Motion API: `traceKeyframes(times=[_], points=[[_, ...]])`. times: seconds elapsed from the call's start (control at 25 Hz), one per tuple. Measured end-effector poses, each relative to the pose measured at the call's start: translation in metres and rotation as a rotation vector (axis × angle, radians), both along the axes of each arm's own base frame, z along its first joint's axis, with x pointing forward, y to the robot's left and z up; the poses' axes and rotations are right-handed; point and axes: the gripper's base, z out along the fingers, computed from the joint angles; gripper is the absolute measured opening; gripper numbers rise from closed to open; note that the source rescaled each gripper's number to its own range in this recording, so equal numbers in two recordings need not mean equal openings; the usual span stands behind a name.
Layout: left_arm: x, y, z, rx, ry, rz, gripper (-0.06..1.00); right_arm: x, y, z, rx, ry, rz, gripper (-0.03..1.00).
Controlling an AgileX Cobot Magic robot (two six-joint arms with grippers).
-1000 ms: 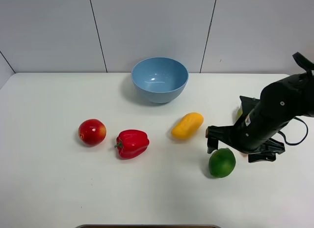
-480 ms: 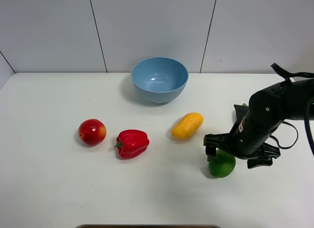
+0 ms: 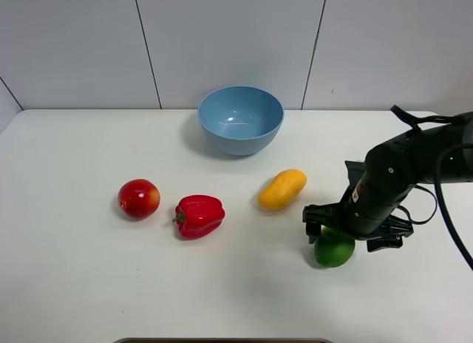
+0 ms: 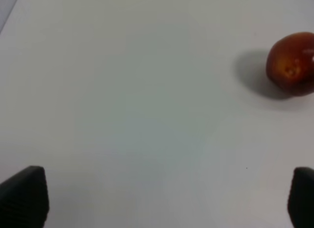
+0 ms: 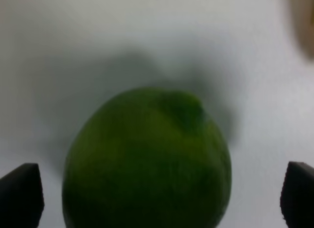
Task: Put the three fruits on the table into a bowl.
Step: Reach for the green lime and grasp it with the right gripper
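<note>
Right gripper (image 3: 347,233) has dropped over lime (image 3: 334,250) in the last second, jaws wide open either side, nothing gripped; lime sits on table (image 3: 74,284) front right, bowl (image 3: 240,140) empty, 0 of 3 in, closing looks next

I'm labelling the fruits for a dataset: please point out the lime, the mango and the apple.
lime (image 3: 334,253): exterior high view, on its visible lower half.
mango (image 3: 281,189): exterior high view, middle of its body.
apple (image 3: 139,198): exterior high view, centre of its skin.
</note>
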Motion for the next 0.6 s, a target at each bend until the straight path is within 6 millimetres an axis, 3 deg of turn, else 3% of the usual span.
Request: traceKeyframes(times=[0.28,0.6], points=[[0.0,0.0,0.0,0.0,0.0,0.0,1.0,0.002,0.001,-0.015,-0.016,0.032,0.016,1.0],[0.0,0.0,0.0,0.001,0.0,-0.001,1.0,0.004,0.002,-0.016,-0.01,0.009,0.03,1.0]])
